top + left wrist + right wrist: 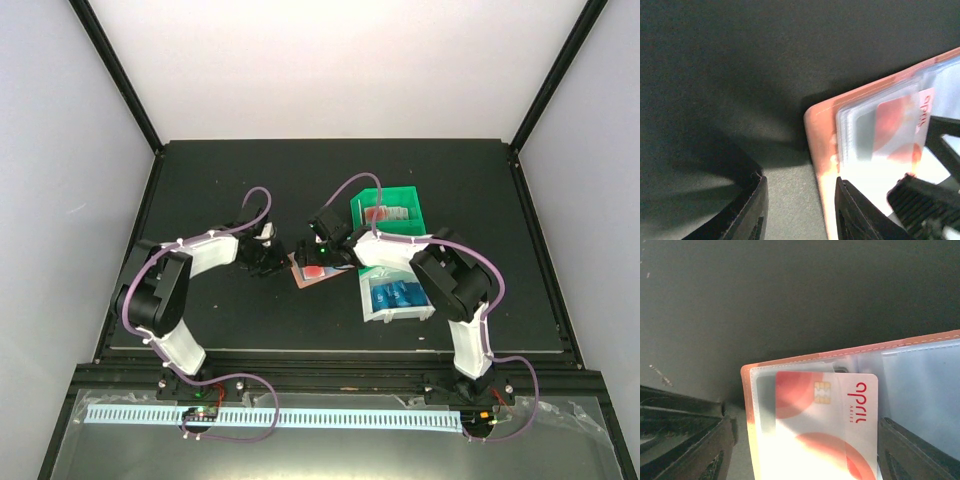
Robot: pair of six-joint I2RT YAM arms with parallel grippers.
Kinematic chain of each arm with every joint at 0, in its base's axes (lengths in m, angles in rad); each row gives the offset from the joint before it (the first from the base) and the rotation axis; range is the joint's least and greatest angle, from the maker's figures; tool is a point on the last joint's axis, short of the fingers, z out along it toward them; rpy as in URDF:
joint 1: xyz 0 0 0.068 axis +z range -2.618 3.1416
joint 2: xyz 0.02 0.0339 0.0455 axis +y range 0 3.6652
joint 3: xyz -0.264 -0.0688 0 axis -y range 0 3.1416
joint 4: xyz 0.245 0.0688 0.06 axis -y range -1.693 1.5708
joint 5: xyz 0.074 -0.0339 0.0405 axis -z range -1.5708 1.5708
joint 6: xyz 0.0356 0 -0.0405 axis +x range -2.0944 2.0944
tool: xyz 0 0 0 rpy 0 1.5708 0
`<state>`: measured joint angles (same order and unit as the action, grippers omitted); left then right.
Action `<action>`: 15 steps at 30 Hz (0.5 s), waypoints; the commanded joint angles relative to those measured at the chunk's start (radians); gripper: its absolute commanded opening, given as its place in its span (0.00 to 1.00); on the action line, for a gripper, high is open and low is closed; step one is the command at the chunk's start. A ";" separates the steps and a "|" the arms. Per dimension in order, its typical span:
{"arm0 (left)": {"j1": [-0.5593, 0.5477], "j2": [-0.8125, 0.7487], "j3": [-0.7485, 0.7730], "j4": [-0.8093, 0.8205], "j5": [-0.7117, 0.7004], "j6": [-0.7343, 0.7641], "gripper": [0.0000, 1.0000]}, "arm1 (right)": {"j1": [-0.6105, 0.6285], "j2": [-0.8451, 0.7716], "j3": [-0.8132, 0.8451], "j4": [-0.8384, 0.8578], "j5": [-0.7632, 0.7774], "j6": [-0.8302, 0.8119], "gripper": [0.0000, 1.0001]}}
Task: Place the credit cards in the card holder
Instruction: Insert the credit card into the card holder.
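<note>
Right wrist, card (825,435) inside card holder (746,420) corner

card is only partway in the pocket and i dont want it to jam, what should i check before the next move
1. card holder lying open: ok
2. red and white card started into the clear pocket: ok
3. card fully seated: not ok, its printed end sticks out
4. left gripper pinning the holder: cannot tell, open, one finger over the holder's edge
5. right gripper open astride the card: ok
6. all cards loaded: not ok, red and white cards lie in the green bin
</note>
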<state>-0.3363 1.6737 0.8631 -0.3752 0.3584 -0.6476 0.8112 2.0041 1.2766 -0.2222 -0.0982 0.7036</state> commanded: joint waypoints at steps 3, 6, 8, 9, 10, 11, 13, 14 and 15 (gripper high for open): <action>-0.020 0.057 0.024 -0.016 -0.017 0.011 0.38 | 0.000 -0.008 -0.028 0.086 -0.134 -0.029 0.78; -0.023 0.065 0.026 -0.012 -0.011 0.017 0.38 | -0.001 0.004 -0.022 0.096 -0.175 -0.030 0.78; -0.026 0.071 0.028 -0.009 -0.007 0.024 0.38 | -0.002 0.006 -0.027 0.111 -0.196 -0.028 0.78; -0.027 0.073 0.028 -0.005 -0.002 0.029 0.38 | -0.003 0.006 -0.031 0.119 -0.207 -0.025 0.78; -0.027 0.076 0.028 0.000 0.004 0.033 0.38 | -0.004 0.004 -0.036 0.132 -0.221 -0.022 0.78; -0.027 0.076 0.028 0.003 0.007 0.035 0.38 | -0.006 0.002 -0.042 0.146 -0.232 -0.017 0.78; -0.027 0.077 0.027 0.012 0.015 0.042 0.38 | -0.016 -0.001 -0.056 0.194 -0.275 -0.008 0.78; -0.027 0.078 0.027 0.017 0.018 0.045 0.37 | -0.018 -0.001 -0.067 0.216 -0.297 0.001 0.78; -0.028 0.079 0.027 0.021 0.022 0.049 0.37 | -0.021 0.002 -0.072 0.229 -0.312 0.009 0.78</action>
<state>-0.3485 1.7023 0.8909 -0.3710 0.3676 -0.6273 0.7933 2.0041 1.2346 -0.1024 -0.2901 0.6914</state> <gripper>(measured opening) 0.375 0.780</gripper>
